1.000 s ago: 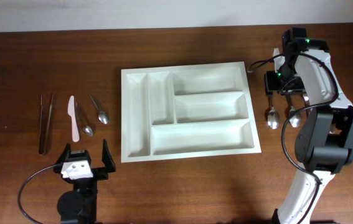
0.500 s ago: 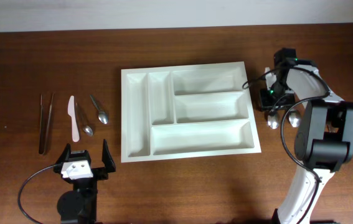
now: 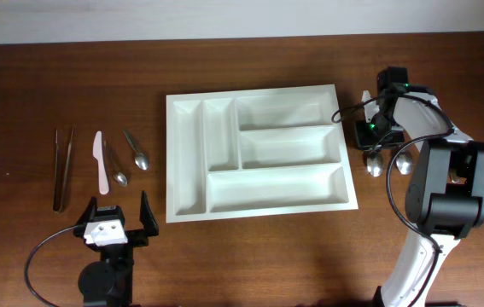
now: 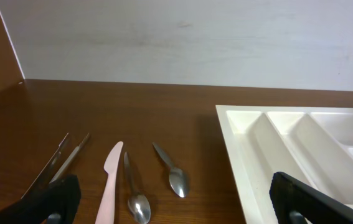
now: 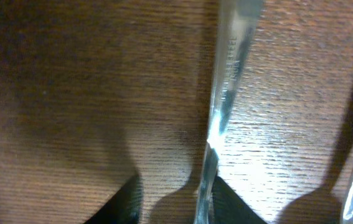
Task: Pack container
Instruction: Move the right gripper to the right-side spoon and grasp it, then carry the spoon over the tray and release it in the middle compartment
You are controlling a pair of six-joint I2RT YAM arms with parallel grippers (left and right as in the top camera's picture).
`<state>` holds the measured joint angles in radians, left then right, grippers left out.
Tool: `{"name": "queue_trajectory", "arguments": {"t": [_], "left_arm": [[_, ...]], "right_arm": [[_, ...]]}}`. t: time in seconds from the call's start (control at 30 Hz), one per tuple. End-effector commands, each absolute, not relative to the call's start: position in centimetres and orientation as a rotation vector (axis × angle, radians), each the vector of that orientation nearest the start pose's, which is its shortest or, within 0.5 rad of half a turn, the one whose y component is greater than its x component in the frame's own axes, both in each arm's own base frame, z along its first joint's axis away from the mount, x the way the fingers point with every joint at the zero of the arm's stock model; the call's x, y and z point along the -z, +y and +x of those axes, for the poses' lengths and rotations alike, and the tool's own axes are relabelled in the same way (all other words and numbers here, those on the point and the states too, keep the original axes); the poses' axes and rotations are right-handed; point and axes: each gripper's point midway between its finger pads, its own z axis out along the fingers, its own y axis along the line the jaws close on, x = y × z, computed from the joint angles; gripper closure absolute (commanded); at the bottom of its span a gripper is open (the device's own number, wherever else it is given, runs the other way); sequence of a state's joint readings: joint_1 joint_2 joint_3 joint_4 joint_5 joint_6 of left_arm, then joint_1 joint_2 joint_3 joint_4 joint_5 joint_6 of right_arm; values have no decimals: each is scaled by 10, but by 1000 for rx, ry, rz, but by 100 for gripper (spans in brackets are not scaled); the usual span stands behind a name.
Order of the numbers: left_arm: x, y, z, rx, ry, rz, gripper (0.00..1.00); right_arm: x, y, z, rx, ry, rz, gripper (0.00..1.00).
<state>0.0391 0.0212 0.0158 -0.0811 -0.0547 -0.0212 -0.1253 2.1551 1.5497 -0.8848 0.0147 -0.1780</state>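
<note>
The container (image 3: 172, 153), a white five-compartment tray, lies mid-table with nothing in it; its left corner shows in the left wrist view (image 4: 238, 149). My right gripper (image 3: 376, 136) is low over the table just right of the tray. In the right wrist view its fingers (image 5: 176, 202) are open and straddle the handle of a metal spoon (image 5: 223, 99); the right finger is close against the handle. That spoon's bowl (image 3: 375, 164) pokes out below the gripper. My left gripper (image 3: 119, 209) is open and empty at the front left.
A second spoon (image 3: 405, 162) lies right of the first, and a white utensil tip (image 3: 366, 98) shows above the gripper. Left of the tray lie metal tongs (image 3: 62, 166), a pink plastic knife (image 3: 100, 160) and two spoons (image 3: 115, 166) (image 3: 137, 150).
My right gripper has moved left and down onto the spoon handle beside the tray, then held nearly still. The left arm and utensils have not moved.
</note>
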Motion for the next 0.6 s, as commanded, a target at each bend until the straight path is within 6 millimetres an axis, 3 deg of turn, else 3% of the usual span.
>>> {"name": "queue_trajectory", "arguments": {"t": [0.0,0.07,0.23,0.47,0.57], "left_arm": [[-156,17,246,-61,1653,-71,1],[-156,17,246,-61,1653,-71,1],[-156,17,246,-61,1653,-71,1],[-156,17,246,-61,1653,-71,1],[-156,17,246,-61,1653,-71,1]], "right_arm": [[22,-75,399,63,3131,30,72],[22,-84,395,61,3137,70,82],[22,-96,390,58,3147,120,96],[17,-84,397,56,3134,70,96],[4,-73,409,47,3113,25,96]]}}
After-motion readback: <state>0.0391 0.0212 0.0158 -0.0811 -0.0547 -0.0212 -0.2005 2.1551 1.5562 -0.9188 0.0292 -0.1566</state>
